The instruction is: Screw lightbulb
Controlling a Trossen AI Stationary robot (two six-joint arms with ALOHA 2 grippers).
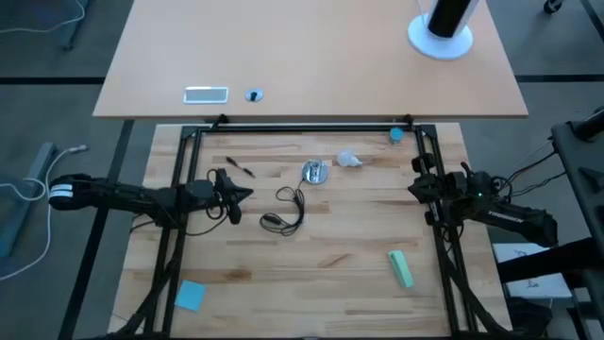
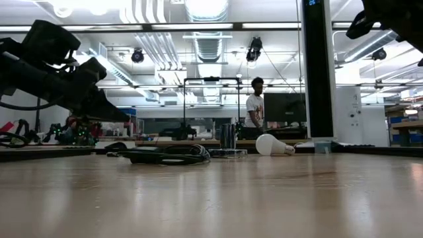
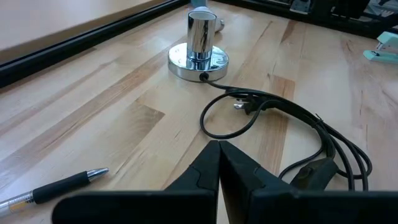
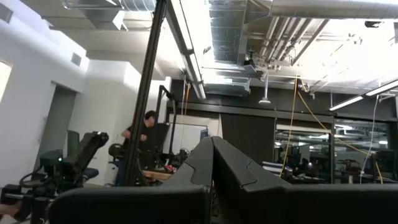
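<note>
Near edge of the table [image 1: 311, 283]: a blue sticky-note pad [image 1: 190, 296] at the left corner, a pale green stapler-like object [image 1: 401, 268] toward the right. Both lie flat, well apart from everything else.

Mid-table, left side: left gripper [image 1: 247, 195] hovers above the wood, fingers pressed together tip to tip, nothing between them; the left wrist view shows the two dark fingers [image 3: 205, 168] meeting in a closed point. Just ahead of it lies a tangle of black cord [image 1: 288, 212] with a plug and inline switch. A pen [image 3: 59, 185] rests on the boards beside the gripper.

Mid-table, right side: right gripper [image 1: 415, 190] sits raised at the frame's edge, pointed inward across the table and tilted upward; its fingers [image 4: 211, 158] are also fully closed and empty.

Farther in: round silver socket [image 1: 314, 172] stands upright on its disc base, cord running from it. The lightbulb [image 1: 349, 159] lies on its side just beyond and to the right of the socket, near it, whether touching cannot be told; in the low view its base points right. It is untouched by either gripper.

Back right corner: small blue cap [image 1: 396, 135].

Beyond: a second, lighter table. A person [image 2: 255, 102] stands in the room behind.
</note>
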